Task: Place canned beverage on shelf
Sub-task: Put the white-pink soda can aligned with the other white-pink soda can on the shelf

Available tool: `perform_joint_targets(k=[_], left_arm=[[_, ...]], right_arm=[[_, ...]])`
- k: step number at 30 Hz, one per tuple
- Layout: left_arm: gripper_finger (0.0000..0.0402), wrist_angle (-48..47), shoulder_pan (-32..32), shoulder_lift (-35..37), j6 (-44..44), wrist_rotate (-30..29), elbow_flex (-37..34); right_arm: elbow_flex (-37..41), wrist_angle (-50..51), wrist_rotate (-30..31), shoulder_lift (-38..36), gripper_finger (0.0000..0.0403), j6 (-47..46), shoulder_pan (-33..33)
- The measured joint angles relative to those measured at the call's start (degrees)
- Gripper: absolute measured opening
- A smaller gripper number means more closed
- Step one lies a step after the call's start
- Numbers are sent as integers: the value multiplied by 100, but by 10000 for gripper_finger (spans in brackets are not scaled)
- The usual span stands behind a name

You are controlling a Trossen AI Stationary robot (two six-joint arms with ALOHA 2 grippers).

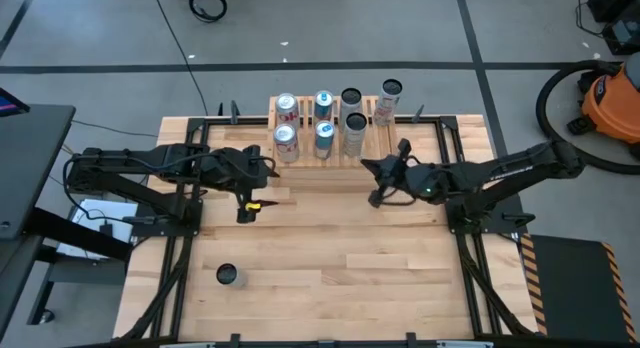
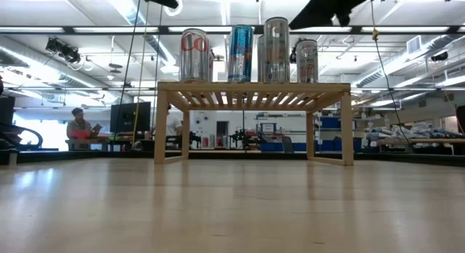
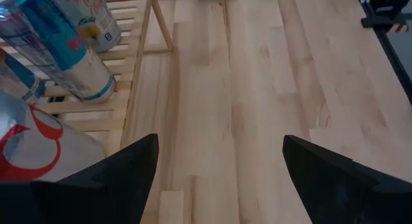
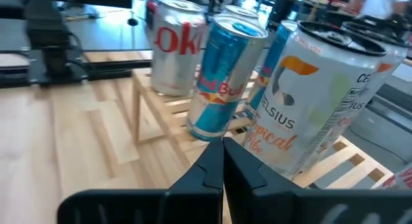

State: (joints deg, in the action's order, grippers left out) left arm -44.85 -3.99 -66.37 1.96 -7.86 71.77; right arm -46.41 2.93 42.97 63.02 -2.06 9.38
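The light-wood shelf [image 1: 330,138] stands at the table's far edge on its plank sides, with several cans upright on its slatted top [image 2: 254,86]. A silver can [image 4: 174,44], a blue can [image 4: 225,76] and a white can [image 4: 309,102] show close in the right wrist view. One more can [image 1: 228,276] stands alone on the table, near left. My left gripper [image 1: 268,172] [image 3: 219,179] hovers open and empty in front of the shelf's left end. My right gripper [image 1: 370,168] [image 4: 223,159] is shut and empty, in the air before the shelf's right half.
The wooden tabletop [image 1: 340,258] stretches bare between the shelf and the near edge, apart from the lone can. Black frame rails [image 1: 180,258] run along both sides. An orange vacuum [image 1: 612,103] stands on the floor at the far right.
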Motion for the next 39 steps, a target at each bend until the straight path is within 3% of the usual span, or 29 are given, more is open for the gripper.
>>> perform_joint_targets(k=[5,15,28,34,39], left_arm=[[334,31,-2,0,-280,0,0],[334,102,-15,0,-696,44,1],[334,152,-15,0,-693,175,0],[334,179,-15,0,-684,912,2],[334,-102,-49,1,-764,924,2]], right_arm=[[0,366,-66,-335,7,-87,321],[0,495,-789,-611,7,-125,712],[0,813,-828,-609,7,-930,1044],[0,848,-821,-607,7,-1580,1091],[0,847,-804,-607,7,-1774,1087]])
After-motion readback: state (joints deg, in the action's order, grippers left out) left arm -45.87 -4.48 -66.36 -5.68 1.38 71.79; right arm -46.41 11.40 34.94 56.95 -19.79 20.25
